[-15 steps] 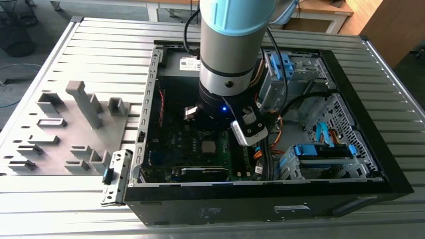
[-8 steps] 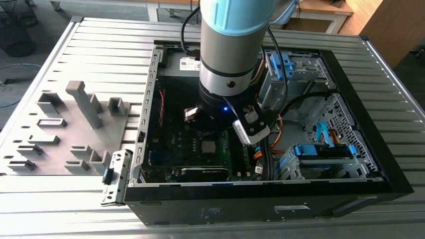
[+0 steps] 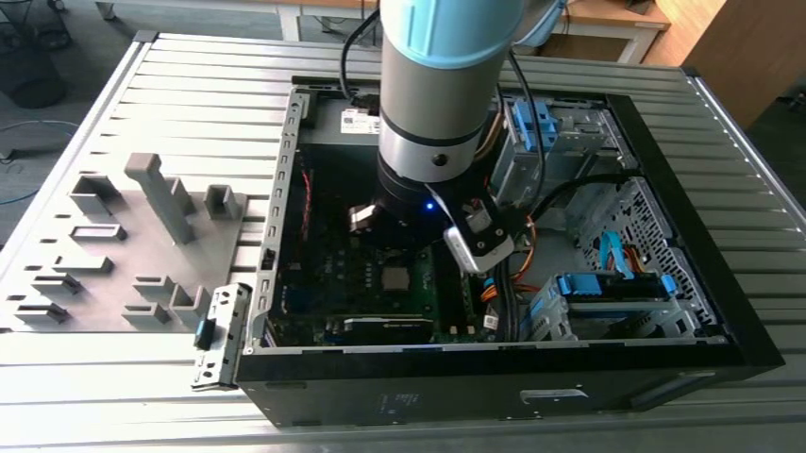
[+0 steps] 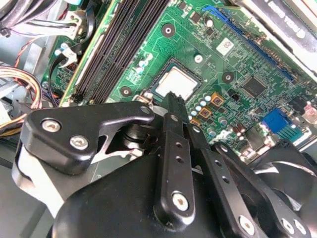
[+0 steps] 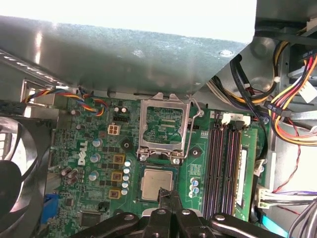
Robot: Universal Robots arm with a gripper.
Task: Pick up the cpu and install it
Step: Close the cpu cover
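The cpu [image 3: 395,277] lies flat in its socket on the green motherboard [image 3: 321,283], inside the open computer case [image 3: 504,377]. In the exterior view it is at about 6 o'clock from the wrist of the arm [image 3: 435,94], which stands upright over the middle of the case. In both wrist views the gripper [image 4: 176,99] [image 5: 166,194] is just above the board, and its two black fingers are pressed together with nothing between them. Their common tip is at the edge of the cpu [image 4: 176,83] [image 5: 157,183]; I cannot tell if it touches the metal face. The socket's metal load plate [image 5: 143,129] stands raised and open beside the chip, and the black memory slots [image 5: 225,163] run along the other side of the socket. In the exterior view, a grey plate with upright fixture blocks [image 3: 164,198] lies on the table at 9 o'clock from the case, well apart from the cpu.
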